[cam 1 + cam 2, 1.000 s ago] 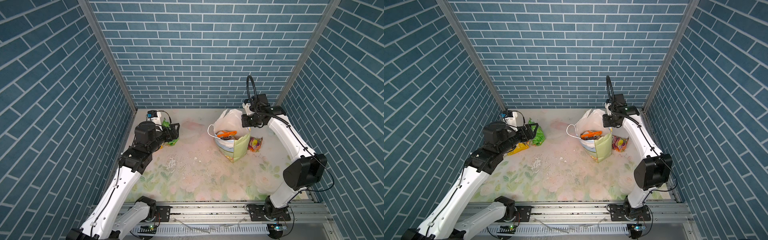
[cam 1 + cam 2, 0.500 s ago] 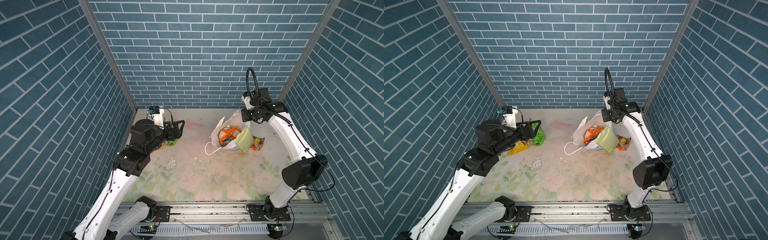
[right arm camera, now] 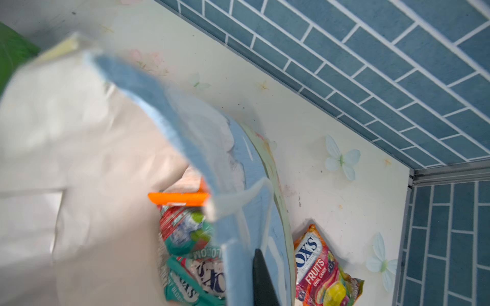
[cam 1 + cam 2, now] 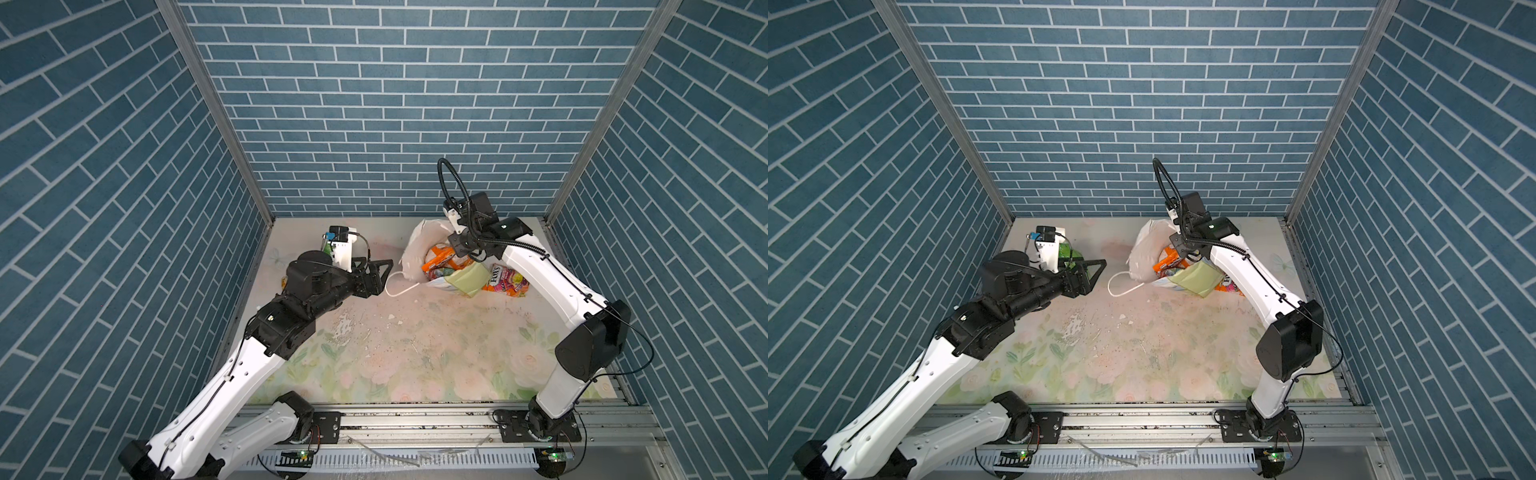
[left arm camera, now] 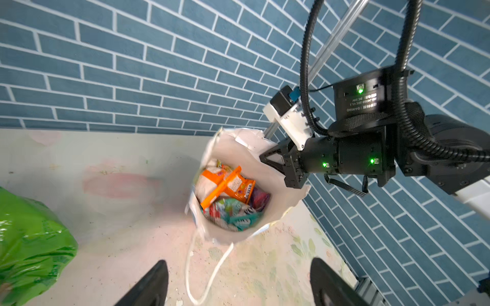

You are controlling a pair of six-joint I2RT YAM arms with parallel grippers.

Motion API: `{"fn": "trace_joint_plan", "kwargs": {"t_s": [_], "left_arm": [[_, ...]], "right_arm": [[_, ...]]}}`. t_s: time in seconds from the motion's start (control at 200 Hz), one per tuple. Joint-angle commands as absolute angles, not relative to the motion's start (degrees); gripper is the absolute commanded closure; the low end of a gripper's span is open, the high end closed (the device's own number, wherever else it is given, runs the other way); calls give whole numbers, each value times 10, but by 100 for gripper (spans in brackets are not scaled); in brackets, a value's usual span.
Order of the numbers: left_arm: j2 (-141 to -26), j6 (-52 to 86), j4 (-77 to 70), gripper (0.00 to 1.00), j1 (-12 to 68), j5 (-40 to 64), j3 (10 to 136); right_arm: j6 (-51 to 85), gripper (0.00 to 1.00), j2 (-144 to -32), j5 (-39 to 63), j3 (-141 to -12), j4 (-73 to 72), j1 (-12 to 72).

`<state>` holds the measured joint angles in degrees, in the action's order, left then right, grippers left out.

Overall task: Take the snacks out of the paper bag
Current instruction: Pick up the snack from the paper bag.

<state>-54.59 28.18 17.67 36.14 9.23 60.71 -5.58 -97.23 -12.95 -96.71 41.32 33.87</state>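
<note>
Paper bag (image 4: 413, 253) leaned mouth-leftward at the far right of the table (image 4: 415, 353), its rim pinched in the closed right gripper (image 4: 458, 244), orange and teal snacks (image 5: 228, 185) inside and a FOX'S packet (image 4: 505, 282) just right of it, while the left gripper (image 4: 383, 276) gaped wide and empty near its cord handle (image 4: 399, 291).

Floral tabletop (image 4: 415, 353) (scuffed, crumb-strewn) bears a tipped paper bag (image 4: 415, 253), FOX'S packet (image 4: 505, 282), green chip bag (image 5: 31, 238).

You are working in a robotics lab cell: printed brick-pattern panels (image 4: 374, 104) and aluminium posts (image 4: 219, 112) box in a floral tabletop (image 4: 436, 353), and the left arm (image 4: 232, 374) and right arm (image 4: 540, 278) bolt onto a bare aluminium rail (image 4: 415, 420) with exposed wiring.
</note>
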Motion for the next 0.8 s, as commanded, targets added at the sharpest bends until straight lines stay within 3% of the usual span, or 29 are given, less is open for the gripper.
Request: {"fn": "trace_joint_plan", "kwargs": {"t_s": [0.0, 0.245, 0.6, 0.795], "left_arm": [[-560, 272, 146, 17, 393, 85, 586], [-569, 260, 143, 18, 413, 67, 556], [-514, 280, 132, 21, 417, 64, 499], [-488, 306, 114, 23, 434, 72, 452]], "right_arm": [[-25, 100, -898, -129, -897, 329, 358], [11, 100, -848, -132, -810, 258, 395], [28, 100, -865, -190, -807, 283, 463], [73, 100, -858, -175, -793, 272, 477]]}}
